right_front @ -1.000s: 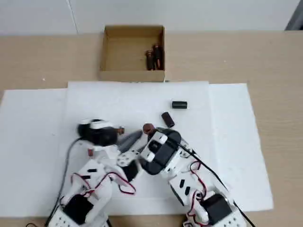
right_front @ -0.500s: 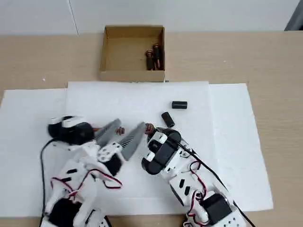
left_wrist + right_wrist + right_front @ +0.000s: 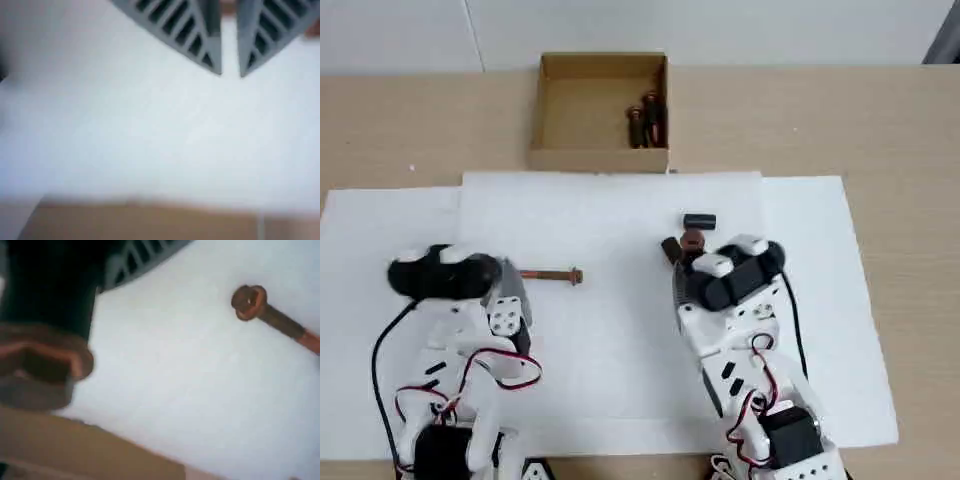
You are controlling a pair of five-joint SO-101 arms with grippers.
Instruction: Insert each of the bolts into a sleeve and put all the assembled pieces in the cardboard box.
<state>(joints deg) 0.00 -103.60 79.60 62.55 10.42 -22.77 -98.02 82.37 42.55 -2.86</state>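
My right gripper (image 3: 696,256) is shut on an assembled piece, a black sleeve (image 3: 50,285) with a copper bolt head (image 3: 42,360) sticking out, held just above the white sheet (image 3: 610,210). A loose copper bolt (image 3: 550,274) lies on the sheet between the arms; its head (image 3: 248,302) faces the right wrist view. Two loose black sleeves lie by the held piece, one (image 3: 670,250) touching-close and one (image 3: 698,221) farther back. My left gripper (image 3: 230,74) hovers over the sheet beside the bolt's tip, its fingers a narrow gap apart with nothing between them. The cardboard box (image 3: 570,110) holds assembled pieces (image 3: 646,118).
The box stands at the back on the bare wooden table (image 3: 840,120), just beyond the sheet's far edge. Wood shows past the sheet's edge (image 3: 150,220) in the left wrist view. Open sheet lies between the arms and to the far right.
The left arm drew back to the left and its wide-open fingers closed to a narrow gap. The right arm swung right and back with the assembled piece. The loose bolt stayed put.
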